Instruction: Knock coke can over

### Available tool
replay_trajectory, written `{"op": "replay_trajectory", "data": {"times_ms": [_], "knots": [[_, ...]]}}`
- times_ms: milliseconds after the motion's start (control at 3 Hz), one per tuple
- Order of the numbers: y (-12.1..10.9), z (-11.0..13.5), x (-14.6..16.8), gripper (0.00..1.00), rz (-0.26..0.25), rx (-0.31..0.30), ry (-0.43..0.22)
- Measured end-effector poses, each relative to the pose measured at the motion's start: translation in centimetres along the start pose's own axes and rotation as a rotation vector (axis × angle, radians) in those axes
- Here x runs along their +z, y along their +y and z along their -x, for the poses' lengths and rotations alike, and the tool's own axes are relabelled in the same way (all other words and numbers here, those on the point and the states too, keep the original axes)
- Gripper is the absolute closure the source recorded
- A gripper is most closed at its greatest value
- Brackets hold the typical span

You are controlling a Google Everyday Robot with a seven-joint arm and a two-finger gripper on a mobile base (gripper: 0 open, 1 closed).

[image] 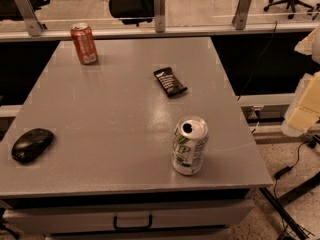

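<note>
The coke can (pixel 84 44) is red-orange with white lettering and a silver top. It stands upright at the far left corner of the grey table (pixel 120 129). My gripper (pixel 306 104) shows only as pale, blurred parts at the right edge of the view, off the table's right side and far from the coke can. It holds nothing that I can see.
A white and green can (pixel 189 145) stands upright near the table's front right, its top open. A black snack packet (pixel 170 81) lies in the middle back. A black computer mouse (pixel 32 144) sits at the front left. A glass partition rail (pixel 160 31) runs behind the table.
</note>
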State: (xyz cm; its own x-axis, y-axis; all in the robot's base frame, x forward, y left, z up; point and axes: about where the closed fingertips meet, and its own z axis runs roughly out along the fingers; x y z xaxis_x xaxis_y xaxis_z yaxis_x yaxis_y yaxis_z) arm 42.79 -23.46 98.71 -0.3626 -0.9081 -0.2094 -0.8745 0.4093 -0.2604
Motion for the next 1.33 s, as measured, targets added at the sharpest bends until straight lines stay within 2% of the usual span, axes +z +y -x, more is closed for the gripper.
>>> {"op": "replay_trajectory", "data": {"times_ms": [333,667,1000,1333], "knots": [[0.0,0.0,0.0,0.0,0.0,0.0,0.0],[-1.1,1.3,-0.4,0.0,0.008,0.004,-0.04],[-3.3,6.2,-1.2,0.0,0.023,-0.004,-0.161],[-5.7,12.7,-2.4,0.0,0.028,-0.021,-0.302]]}}
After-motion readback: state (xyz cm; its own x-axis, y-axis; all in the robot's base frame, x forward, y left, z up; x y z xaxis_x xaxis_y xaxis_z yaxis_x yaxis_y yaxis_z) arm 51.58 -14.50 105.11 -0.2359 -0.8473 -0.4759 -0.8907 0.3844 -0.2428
